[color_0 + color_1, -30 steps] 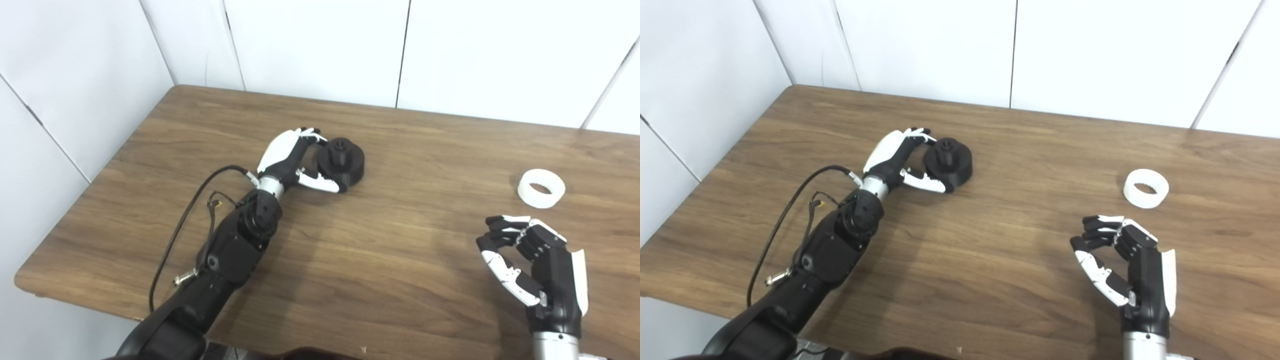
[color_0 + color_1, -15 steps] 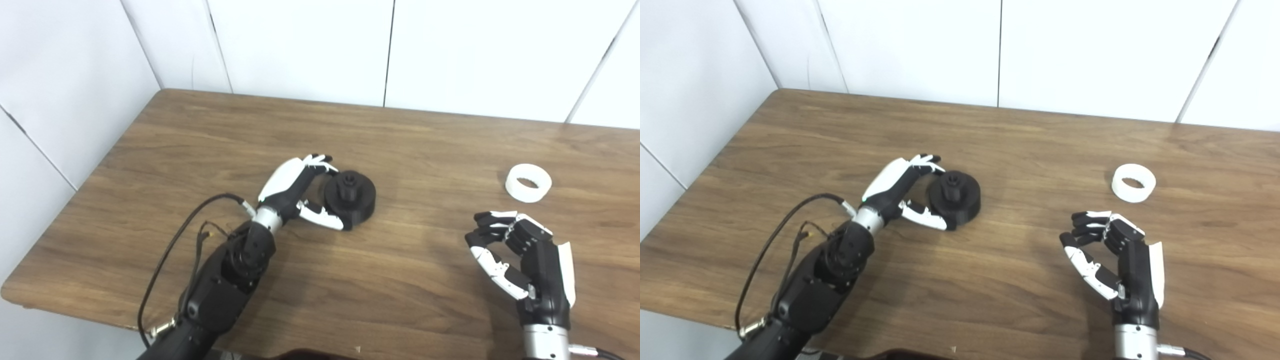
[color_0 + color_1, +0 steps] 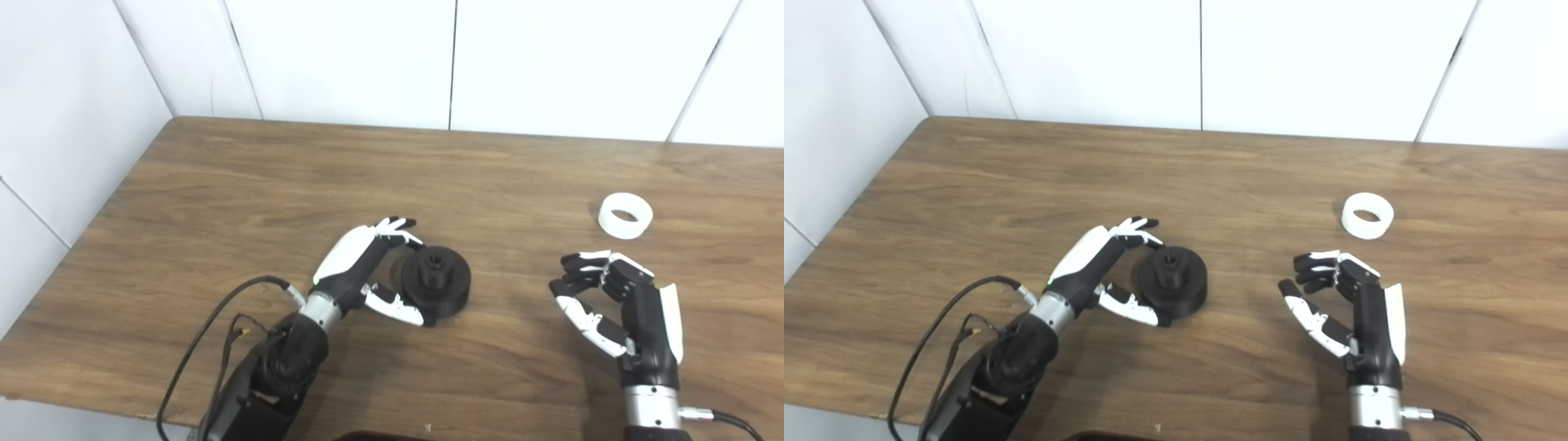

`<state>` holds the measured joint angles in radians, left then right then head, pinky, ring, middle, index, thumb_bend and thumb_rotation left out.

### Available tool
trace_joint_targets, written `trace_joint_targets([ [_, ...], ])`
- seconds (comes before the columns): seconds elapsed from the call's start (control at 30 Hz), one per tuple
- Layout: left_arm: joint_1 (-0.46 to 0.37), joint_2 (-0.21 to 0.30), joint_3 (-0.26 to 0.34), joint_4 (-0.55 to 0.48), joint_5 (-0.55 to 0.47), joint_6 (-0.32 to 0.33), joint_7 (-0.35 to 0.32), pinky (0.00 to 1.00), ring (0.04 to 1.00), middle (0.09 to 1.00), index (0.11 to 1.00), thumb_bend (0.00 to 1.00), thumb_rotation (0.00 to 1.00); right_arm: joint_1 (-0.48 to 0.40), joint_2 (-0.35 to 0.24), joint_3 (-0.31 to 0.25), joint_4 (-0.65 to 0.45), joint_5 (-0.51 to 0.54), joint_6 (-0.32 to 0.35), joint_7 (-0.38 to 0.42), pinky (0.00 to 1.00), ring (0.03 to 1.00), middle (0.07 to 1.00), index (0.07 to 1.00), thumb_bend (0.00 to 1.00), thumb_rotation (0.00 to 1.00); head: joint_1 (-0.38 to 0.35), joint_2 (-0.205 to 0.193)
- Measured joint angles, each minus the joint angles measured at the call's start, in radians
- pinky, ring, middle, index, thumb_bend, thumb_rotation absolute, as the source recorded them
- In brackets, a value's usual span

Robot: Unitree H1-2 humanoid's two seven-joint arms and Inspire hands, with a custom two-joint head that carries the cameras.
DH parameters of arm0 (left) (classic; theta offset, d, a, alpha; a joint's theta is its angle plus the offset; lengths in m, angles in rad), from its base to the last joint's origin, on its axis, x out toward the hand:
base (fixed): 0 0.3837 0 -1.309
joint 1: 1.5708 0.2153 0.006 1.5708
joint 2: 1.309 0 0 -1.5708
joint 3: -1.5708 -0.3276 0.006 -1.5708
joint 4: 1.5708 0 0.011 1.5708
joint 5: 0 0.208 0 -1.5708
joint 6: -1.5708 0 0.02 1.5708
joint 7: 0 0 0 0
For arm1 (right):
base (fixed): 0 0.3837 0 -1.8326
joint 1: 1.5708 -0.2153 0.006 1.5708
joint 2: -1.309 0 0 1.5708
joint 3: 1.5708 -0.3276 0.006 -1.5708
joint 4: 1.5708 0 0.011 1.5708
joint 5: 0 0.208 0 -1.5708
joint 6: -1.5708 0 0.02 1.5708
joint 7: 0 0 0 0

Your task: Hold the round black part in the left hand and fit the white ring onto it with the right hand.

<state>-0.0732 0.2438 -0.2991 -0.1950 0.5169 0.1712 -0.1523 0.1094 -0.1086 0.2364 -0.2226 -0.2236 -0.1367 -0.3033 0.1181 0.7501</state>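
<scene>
1. Fingers (image 3: 401, 223) of the left hand (image 3: 361, 263) curl around the round black part (image 3: 437, 282), thumb under its near edge, clamped on it as it moves across the table (image 3: 245, 184) towards the robot.
2. Right hand (image 3: 618, 306) hovers with fingers (image 3: 579, 260) bent but apart, holding nothing.
3. White ring (image 3: 625, 215) lies flat on the table beyond the right hand, apart from it.
</scene>
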Motion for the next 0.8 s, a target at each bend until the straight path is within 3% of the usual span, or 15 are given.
trace_joint_targets([
  [0.47, 0.088, -0.036, -0.067, -0.079, 0.069, -0.017, -0.019, 1.0, 1.0, 0.955, 0.62, 0.95, 0.27, -0.002, 0.002, 0.016, 0.0, 0.039, 0.001, 0.0, 0.44, 0.508, 0.585, 0.495, 0.5, 0.16, -0.005, 0.009],
  [0.8, 0.097, -0.037, -0.069, -0.095, 0.094, -0.017, -0.043, 0.98, 0.999, 0.951, 0.619, 0.96, 0.25, -0.002, 0.002, 0.015, 0.0, 0.044, 0.003, 0.001, 0.44, 0.508, 0.587, 0.495, 0.5, 0.16, -0.003, 0.017],
])
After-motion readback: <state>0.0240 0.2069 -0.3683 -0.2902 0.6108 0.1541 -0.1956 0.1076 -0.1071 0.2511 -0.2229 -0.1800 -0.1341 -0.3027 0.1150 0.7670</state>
